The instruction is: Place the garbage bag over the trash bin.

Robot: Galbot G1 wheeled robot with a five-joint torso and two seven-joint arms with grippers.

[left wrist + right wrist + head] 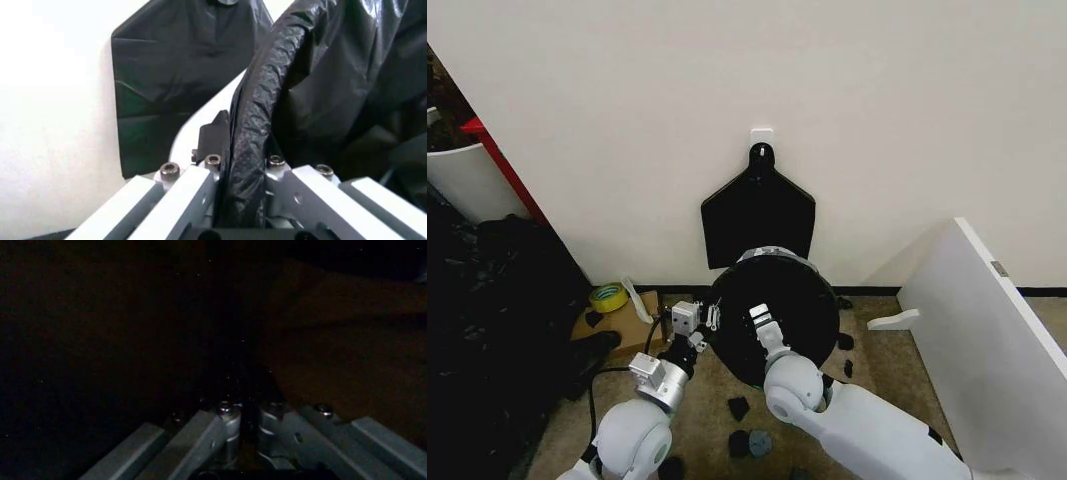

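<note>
The garbage bag (792, 300), glossy and black, lies over the mouth of the trash bin and hides it in the head view. In the left wrist view a strip of the bin's white wall (195, 131) shows beside the bag's rolled edge (257, 110). My left gripper (697, 327) is at the bin's left rim, shut on that rolled edge (243, 200). My right gripper (762, 322) reaches down into the bag-lined mouth. Its fingers (227, 422) stand close together in the dark with black plastic between them.
A flat fan-shaped bundle of black bags (758, 215) hangs on the wall behind the bin. A white panel (977, 330) leans at the right. A yellow tape roll (608, 296) and a cardboard box (622, 322) sit at the left. Black scraps (739, 408) litter the floor.
</note>
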